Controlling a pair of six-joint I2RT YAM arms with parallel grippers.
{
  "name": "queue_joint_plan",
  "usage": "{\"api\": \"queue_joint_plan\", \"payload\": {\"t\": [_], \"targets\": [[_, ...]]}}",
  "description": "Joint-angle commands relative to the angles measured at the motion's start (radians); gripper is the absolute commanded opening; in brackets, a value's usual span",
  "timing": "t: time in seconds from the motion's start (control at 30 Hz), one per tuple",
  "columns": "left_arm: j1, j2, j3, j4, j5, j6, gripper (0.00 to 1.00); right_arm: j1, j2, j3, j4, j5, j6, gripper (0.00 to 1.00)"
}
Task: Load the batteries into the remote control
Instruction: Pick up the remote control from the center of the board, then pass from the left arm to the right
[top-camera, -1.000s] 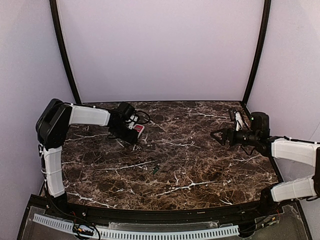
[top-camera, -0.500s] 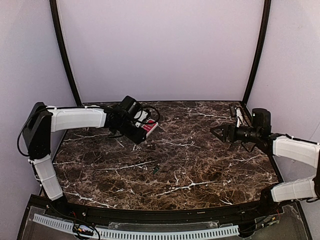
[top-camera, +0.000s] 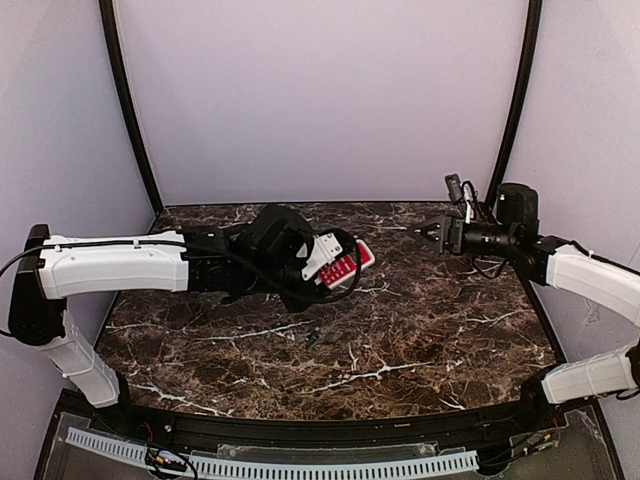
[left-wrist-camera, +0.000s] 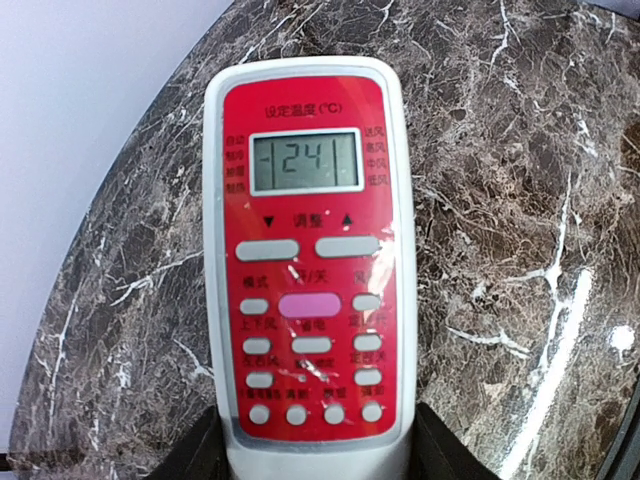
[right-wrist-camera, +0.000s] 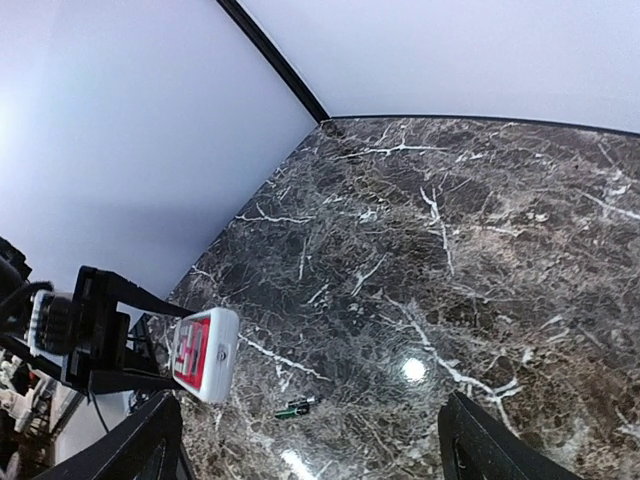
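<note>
At the left, the left arm (top-camera: 115, 265) is stretched level from the left edge toward the middle of the dark marble tabletop (top-camera: 440, 330). The left tool (top-camera: 328, 264) at its end is closed on the remote control (top-camera: 347, 268), which is held over the far middle of the tabletop and appears lifted off the marble. In the left wrist view, the lower end of the remote control is seen clamped between the two black fingers (left-wrist-camera: 195, 455), one on each long side. Its red face is turned toward that camera, 24 is shown on the grey display (left-wrist-camera: 305, 162), and rows of pale buttons (left-wrist-camera: 310, 345) are set below it. Nearer than the held remote control and slightly to its left, one small dark battery (top-camera: 311, 338) with a green end is seen lying on the tabletop, well apart from both tools; whether a second one lies with it cannot be told. At the right, the right arm (top-camera: 590, 280) is raised over the far right part of the tabletop. Its right tool (top-camera: 432, 231) is pointed leftward toward the remote control and is well apart from it. In the right wrist view, its fingers (right-wrist-camera: 150, 435) are spread wide and empty, and the remote control and battery are seen beyond them at the left.
</note>
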Motion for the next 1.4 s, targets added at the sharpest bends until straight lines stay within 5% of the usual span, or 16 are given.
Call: {"api": "queue_joint_plan", "payload": {"t": [0.0, 0.43, 0.93, 1.1, 1.17, 1.37], "targets": [[-0.067, 0.006, 0.028, 0.035, -0.176, 0.09, 0.37, 0.044, 0.041, 0.035, -0.033, -0.036, 0.078, 0.87], [-0.142, 0.04, 0.04, 0.1, -0.238, 0.149, 0.37, 0.191, 0.122, 0.058, 0.025, -0.103, 0.094, 0.66], [-0.142, -0.018, 0.012, 0.132, -0.147, 0.161, 0.36, 0.206, 0.122, 0.059, 0.059, -0.247, 0.115, 0.3], [-0.144, -0.035, 0.0, 0.154, -0.162, 0.182, 0.38, 0.206, 0.121, 0.061, 0.059, -0.248, 0.135, 0.1], [-0.151, -0.038, -0.01, 0.168, -0.192, 0.2, 0.46, 0.205, 0.116, 0.063, 0.058, -0.245, 0.151, 0.05], [-0.214, -0.043, -0.066, 0.298, -0.419, 0.368, 0.92, 0.205, 0.093, 0.077, 0.053, -0.208, 0.215, 0.0]]}}
